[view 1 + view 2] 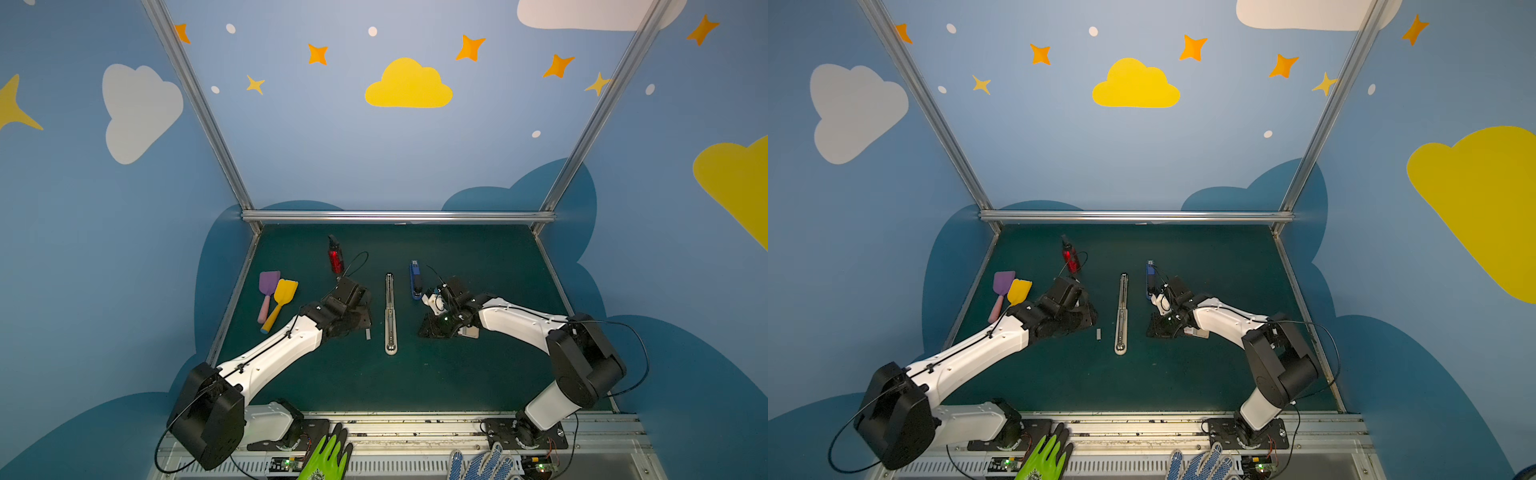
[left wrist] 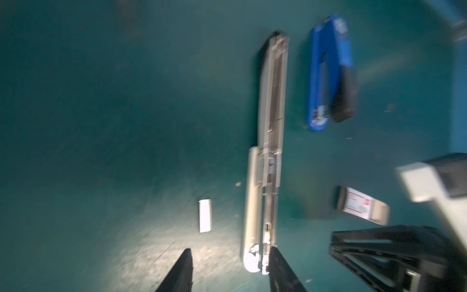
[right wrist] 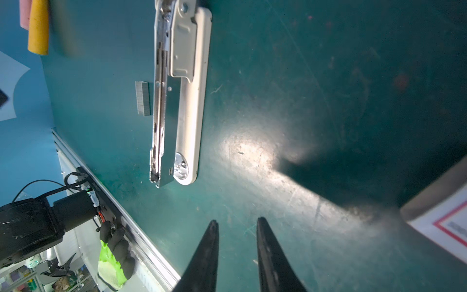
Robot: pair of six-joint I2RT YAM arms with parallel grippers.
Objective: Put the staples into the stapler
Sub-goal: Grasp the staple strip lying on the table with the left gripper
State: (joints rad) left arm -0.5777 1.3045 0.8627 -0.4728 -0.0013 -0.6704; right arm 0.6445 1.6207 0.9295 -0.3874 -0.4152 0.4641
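- Left claw: fingers well apart, nothing between them, low over the counter.
- Right claw: narrow gap, empty, near the white box.
- Staple strip: lies flat on the counter just beside the opened stapler, on the left arm's side.
- Handling, judged: light, thin, slick, likely to snap along its joints. Pinch gently across the long sides at mid-length.
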